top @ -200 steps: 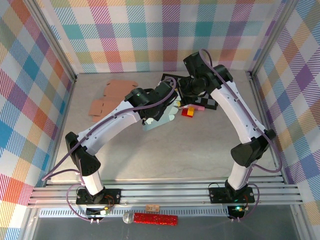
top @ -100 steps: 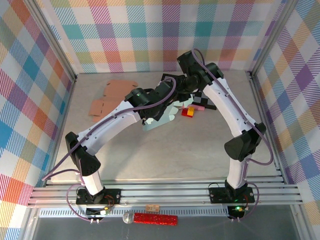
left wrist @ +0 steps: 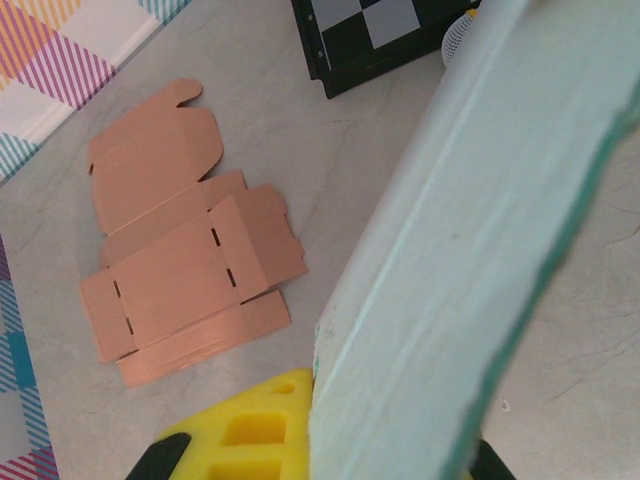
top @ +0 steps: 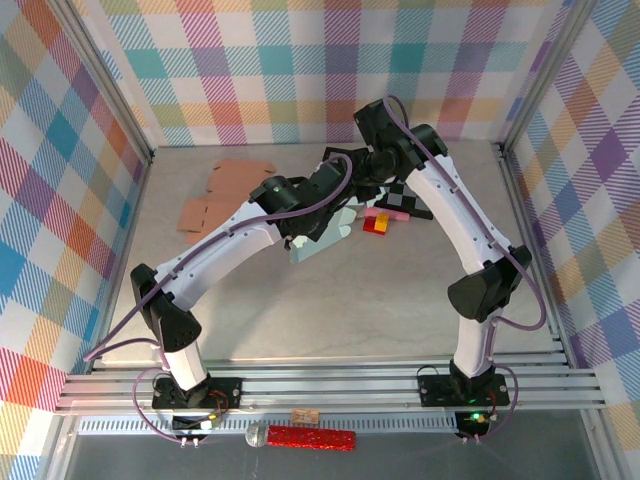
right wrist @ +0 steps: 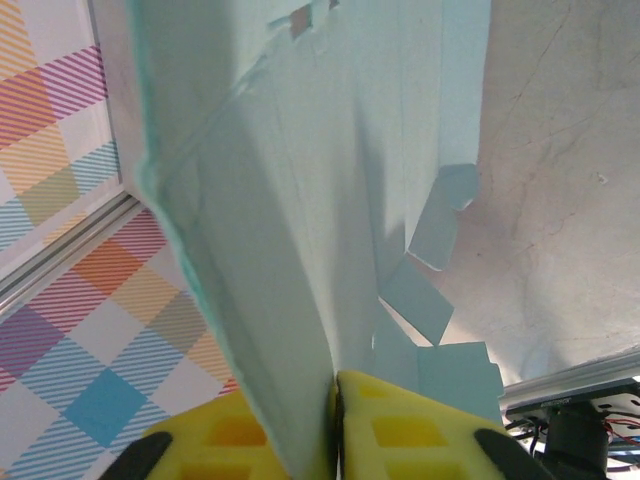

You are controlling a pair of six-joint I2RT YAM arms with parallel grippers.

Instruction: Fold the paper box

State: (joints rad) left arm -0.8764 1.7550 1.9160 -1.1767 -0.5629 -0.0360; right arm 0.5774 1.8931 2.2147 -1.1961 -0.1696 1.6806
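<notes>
- At the near edge, in the overhead view, a red glittery bar [top: 310, 437] is seen lying in front of the aluminium rails [top: 330, 385]; a small silver ball [top: 257, 433] is set just beside its left end.
- Past the rails, the grey table [top: 400, 300] is crossed by both arms, which are bent inward toward one spot beyond its middle.
- At that spot the paper box [top: 312, 246], a pale teal sheet only partly folded, is gripped from both sides.
- The left gripper [left wrist: 360, 450] is closed on the sheet's lower part; one yellow pad [left wrist: 240, 432] is pressed against its left face, and the other finger is hidden behind the paper.
- The right gripper [right wrist: 335, 420] is clamped on another edge; its two yellow pads are pressed together with the thin sheet pinched between them, and loose tabs are seen hanging off the sheet to the right.
- Just right of the box, small red and yellow blocks [top: 377, 225] are laid on the table, with a pink block [top: 385, 212] touching them.
- Behind these, a black checkerboard [top: 408, 203] is partly covered by the right arm.
- Farther left, flat brown cardboard blanks [top: 225, 188] are spread unfolded, well apart from the teal sheet.
- The scene is closed off by plaid walls [top: 300, 70].
</notes>
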